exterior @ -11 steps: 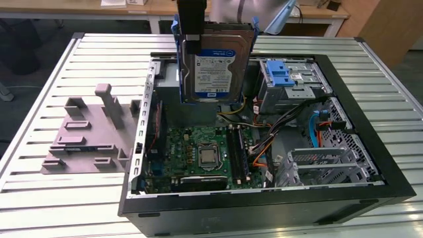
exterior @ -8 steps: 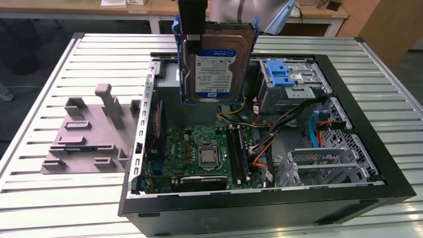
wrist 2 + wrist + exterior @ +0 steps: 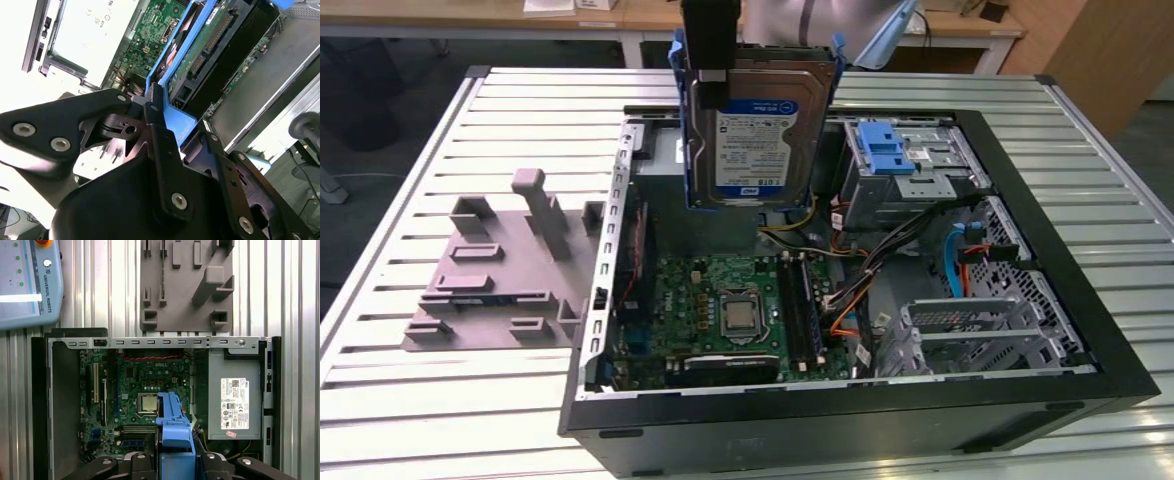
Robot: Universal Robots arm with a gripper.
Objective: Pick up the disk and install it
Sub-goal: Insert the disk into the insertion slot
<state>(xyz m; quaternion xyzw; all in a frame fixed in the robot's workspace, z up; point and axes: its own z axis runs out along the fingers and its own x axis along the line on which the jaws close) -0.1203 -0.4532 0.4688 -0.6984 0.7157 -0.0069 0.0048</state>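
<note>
The disk (image 3: 754, 130), a silver-grey hard drive with a blue-and-white label in a blue plastic bracket, hangs upright above the far part of the open computer case (image 3: 1067, 300). My gripper (image 3: 715, 72) is shut on the bracket's upper edge. In the second wrist view the black fingers (image 3: 159, 132) clamp the blue bracket of the disk (image 3: 207, 47), with the motherboard below. In the first wrist view the disk (image 3: 172, 427) shows edge-on, over the motherboard (image 3: 145, 385).
A drive cage with a blue latch (image 3: 891, 150) sits at the case's far right in the exterior view. The grey power supply box (image 3: 235, 400) fills one corner. A grey fixture plate (image 3: 500, 265) lies beside the case. A teach pendant (image 3: 27, 285) is held above the slatted table.
</note>
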